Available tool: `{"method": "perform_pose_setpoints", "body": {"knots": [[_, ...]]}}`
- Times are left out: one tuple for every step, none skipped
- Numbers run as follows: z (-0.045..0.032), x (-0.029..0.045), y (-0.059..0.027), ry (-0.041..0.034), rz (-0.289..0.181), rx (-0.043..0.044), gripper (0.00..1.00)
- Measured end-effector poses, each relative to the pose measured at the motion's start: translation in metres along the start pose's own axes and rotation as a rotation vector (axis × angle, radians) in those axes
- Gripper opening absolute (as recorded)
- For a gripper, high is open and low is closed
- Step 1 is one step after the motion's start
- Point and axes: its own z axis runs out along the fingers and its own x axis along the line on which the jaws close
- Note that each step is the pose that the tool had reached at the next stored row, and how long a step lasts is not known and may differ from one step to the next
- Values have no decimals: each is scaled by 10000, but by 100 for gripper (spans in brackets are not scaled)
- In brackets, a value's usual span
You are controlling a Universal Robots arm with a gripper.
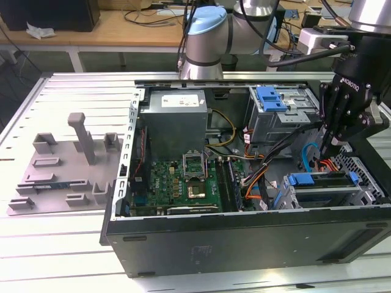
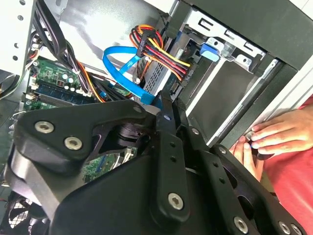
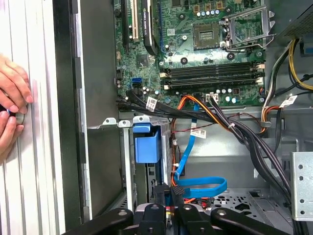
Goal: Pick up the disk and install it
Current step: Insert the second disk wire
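Observation:
The disk (image 1: 319, 181), a silver drive in a blue bracket, sits in the lower drive cage at the exterior view's right. In the first wrist view its blue bracket (image 3: 146, 145) fills a cage slot. In the second wrist view its grey end (image 2: 157, 78) carries plugged cables. My black gripper (image 1: 328, 149) hangs just above the cage, its fingers drawn together to a point with a cable between them. In both wrist views the gripper (image 2: 165, 105) (image 3: 166, 198) points at the cables beside the disk and is apart from it.
The open computer case (image 1: 244, 235) lies on a slatted metal table (image 1: 61, 244). A blue tray (image 1: 272, 97) tops the upper cage. A blue data cable (image 3: 200, 185) and orange and black wires (image 3: 220, 115) cross near the gripper. A person's hands (image 3: 12, 98) (image 2: 274, 137) rest outside the case wall.

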Motion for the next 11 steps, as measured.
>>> {"method": "perform_pose_setpoints", "body": {"knots": [[0, 0, 0, 0, 1, 0, 16], [2, 4, 0, -42, 0, -3, 16], [3, 10, -1, -85, -1, -5, 16], [5, 22, -1, -150, -1, -9, 16], [7, 34, -2, -213, -2, -13, 16], [10, 48, -4, -289, -2, -17, 16], [14, 69, -6, -417, -3, -24, 16], [17, 83, -7, -518, -4, -30, 16], [20, 102, -9, -646, -4, -37, 16], [23, 116, -12, -740, -4, -43, 16], [26, 129, -15, -823, -7, -48, 16]]}}
